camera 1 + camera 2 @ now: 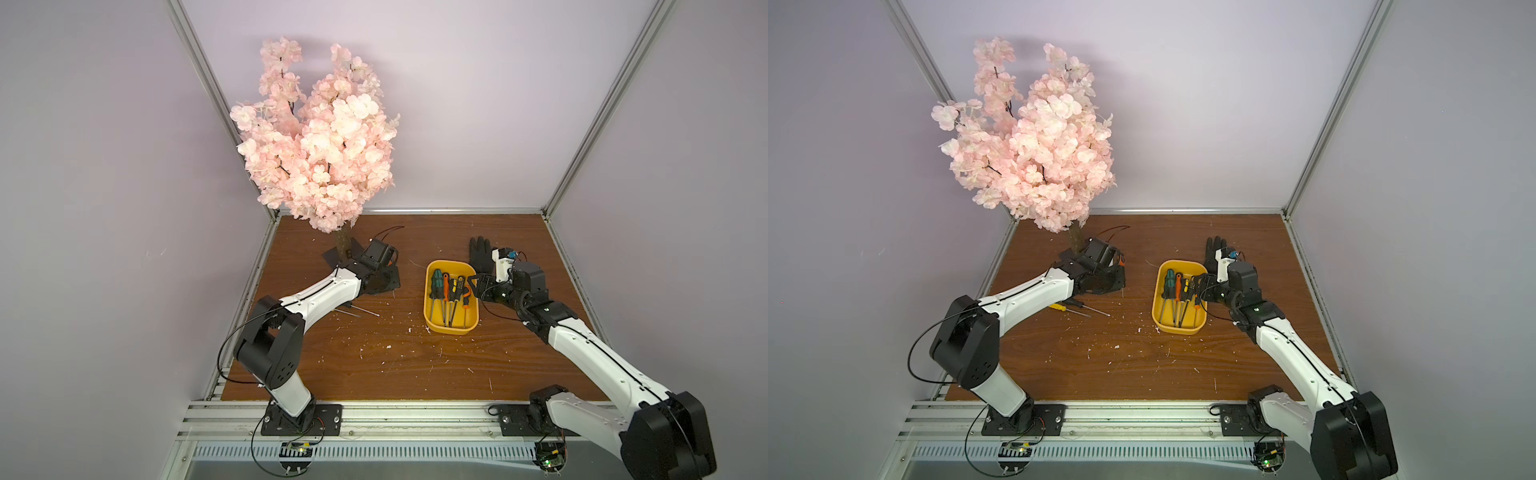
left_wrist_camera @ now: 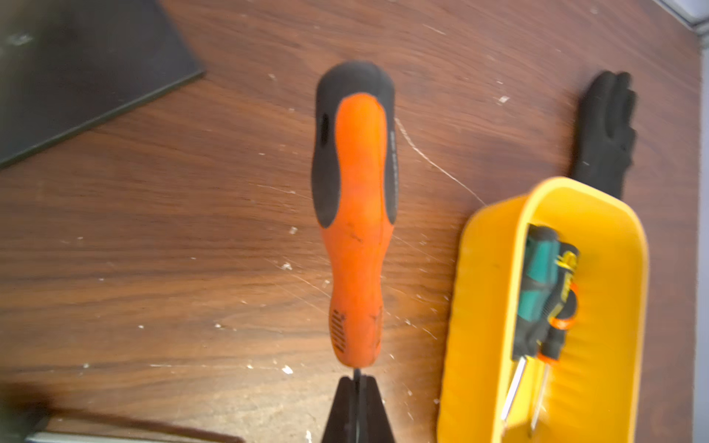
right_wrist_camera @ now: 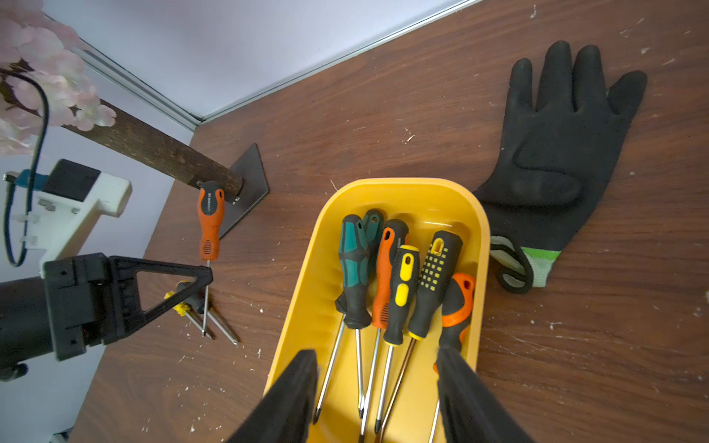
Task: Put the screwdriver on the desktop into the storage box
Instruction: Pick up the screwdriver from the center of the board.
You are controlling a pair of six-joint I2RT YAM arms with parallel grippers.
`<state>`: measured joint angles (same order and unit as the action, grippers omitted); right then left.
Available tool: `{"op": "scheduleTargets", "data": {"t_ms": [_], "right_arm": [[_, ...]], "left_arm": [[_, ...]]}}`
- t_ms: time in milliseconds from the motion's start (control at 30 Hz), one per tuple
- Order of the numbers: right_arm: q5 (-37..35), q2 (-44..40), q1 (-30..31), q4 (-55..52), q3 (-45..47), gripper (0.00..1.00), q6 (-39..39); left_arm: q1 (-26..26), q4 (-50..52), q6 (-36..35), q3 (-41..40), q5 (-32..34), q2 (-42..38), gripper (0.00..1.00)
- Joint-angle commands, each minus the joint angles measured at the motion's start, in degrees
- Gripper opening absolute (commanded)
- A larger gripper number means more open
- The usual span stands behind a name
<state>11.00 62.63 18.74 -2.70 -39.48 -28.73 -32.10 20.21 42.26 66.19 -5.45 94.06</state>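
An orange-and-black screwdriver [image 2: 355, 230] is held by its bare shaft in the left gripper [image 2: 356, 387], whose jaws are pinched tight on the metal just below the handle, over the desktop [image 1: 395, 365] beside the black base plate [image 3: 249, 180] of the pink blossom tree [image 1: 320, 137]. A yellow-handled screwdriver [image 1: 1057, 307] lies on the board near it. Well apart stands the yellow storage box [image 1: 451, 330], holding several screwdrivers [image 3: 353, 268]; the right gripper [image 3: 376, 352] hangs over it, jaws spread and gripping nothing. A black glove [image 3: 556, 153] lies touching the box.
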Motion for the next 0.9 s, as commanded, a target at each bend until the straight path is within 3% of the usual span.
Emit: {"op": "scheduleTargets", "data": {"t_ms": [0, 267, 500, 867], "right_arm": [[5.4, 1.4, -0.1, 4.1, -1.8, 0.58, -0.9], [18.8, 6.2, 0.5, 14.9, -3.1, 0.61, -6.0], [21.5, 7.8, 3.2, 22.0, -3.4, 0.69, -8.0], [22.5, 10.6, 3.2, 25.2, -4.6, 0.68, -10.7]], "left_arm": [[-1.4, -5.0, -2.9, -1.9, -4.7, -3.1, 0.00], [-6.8, -11.3, -7.5, -2.1, -10.2, -6.0, 0.00], [-10.2, -15.2, -10.6, -1.2, -15.3, -5.6, 0.00], [-12.9, -18.5, -12.5, -0.7, -19.0, -5.1, 0.00]]}}
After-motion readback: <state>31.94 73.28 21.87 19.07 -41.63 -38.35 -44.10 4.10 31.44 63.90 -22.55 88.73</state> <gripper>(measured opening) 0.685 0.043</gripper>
